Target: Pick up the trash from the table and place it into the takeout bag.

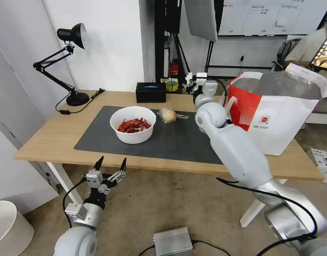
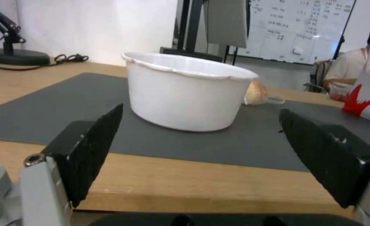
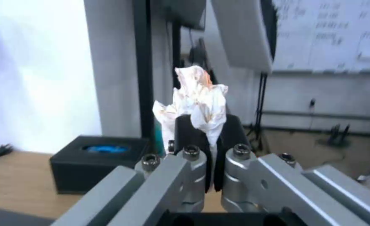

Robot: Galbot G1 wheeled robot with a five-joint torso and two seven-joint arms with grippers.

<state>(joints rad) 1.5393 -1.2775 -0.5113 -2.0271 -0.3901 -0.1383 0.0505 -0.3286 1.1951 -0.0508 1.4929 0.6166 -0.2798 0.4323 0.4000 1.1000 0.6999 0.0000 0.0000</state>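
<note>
Up high, the right gripper [image 3: 210, 131] pinched the crumpled tissue [image 3: 199, 97] beside the takeout bag [image 1: 277, 117]. The left gripper [image 1: 111, 164] hung spread apart in front of the table [image 1: 46, 142] edge.

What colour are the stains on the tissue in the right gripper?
Orange-red smears on the crumpled white tissue, clamped in the right gripper; clearest in the right wrist view.

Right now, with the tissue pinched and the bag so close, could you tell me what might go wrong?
The right gripper pinches only the crumpled tissue's lower edge, so it could slip out before reaching the takeout bag. The right arm also stands close to the bag's near handle and might snag it.
</note>
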